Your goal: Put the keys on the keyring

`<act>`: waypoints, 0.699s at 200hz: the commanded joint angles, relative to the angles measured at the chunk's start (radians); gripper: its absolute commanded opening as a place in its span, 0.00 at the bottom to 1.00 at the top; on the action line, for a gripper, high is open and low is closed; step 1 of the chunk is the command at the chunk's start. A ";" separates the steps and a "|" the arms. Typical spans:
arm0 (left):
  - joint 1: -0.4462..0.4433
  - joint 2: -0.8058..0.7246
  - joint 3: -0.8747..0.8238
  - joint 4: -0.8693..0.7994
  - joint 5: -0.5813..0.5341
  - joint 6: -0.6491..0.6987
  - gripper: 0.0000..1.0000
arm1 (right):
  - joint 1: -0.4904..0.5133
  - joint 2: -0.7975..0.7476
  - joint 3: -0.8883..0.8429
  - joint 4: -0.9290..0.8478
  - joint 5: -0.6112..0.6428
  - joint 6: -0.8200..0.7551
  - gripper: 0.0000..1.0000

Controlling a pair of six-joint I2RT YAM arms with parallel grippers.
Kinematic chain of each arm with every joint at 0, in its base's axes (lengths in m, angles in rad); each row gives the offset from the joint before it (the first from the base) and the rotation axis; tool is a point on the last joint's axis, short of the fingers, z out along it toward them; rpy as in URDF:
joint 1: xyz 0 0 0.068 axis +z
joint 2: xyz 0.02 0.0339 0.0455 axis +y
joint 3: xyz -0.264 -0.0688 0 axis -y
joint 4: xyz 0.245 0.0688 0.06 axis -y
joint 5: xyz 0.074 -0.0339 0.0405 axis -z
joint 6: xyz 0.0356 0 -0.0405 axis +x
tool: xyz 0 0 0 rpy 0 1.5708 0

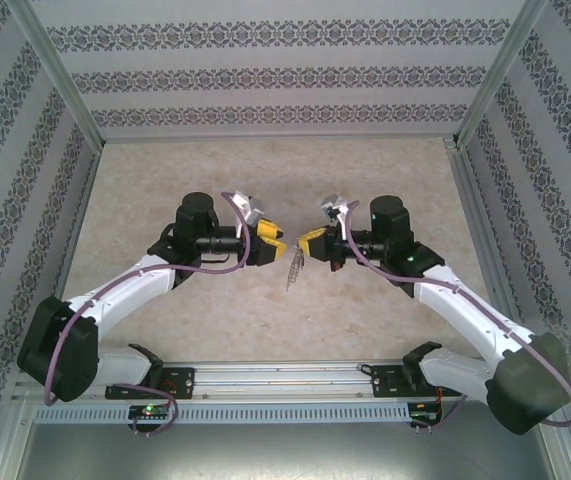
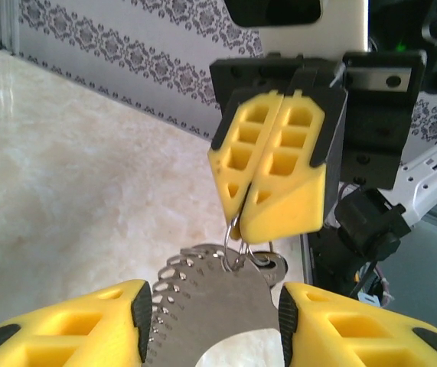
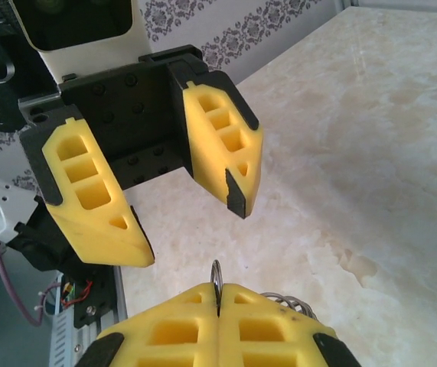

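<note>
The keyring is a flat grey metal piece with a row of holes along one edge. It hangs from a thin wire ring above the marble table. My right gripper is shut on that wire ring, whose top pokes out between its fingers. My left gripper is open, one pad on each side of the flat piece. A small curl of grey metal peeks out behind the piece, on the ring. From above, the left gripper and right gripper face each other, the keyring dangling between them.
Patterned walls close in the table at the back and both sides. An aluminium rail with the arm bases runs along the near edge. Bare marble lies beyond the grippers.
</note>
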 commanded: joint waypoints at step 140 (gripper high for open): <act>0.003 0.073 0.031 0.141 0.142 -0.116 0.45 | -0.013 0.050 0.049 0.004 -0.139 -0.024 0.00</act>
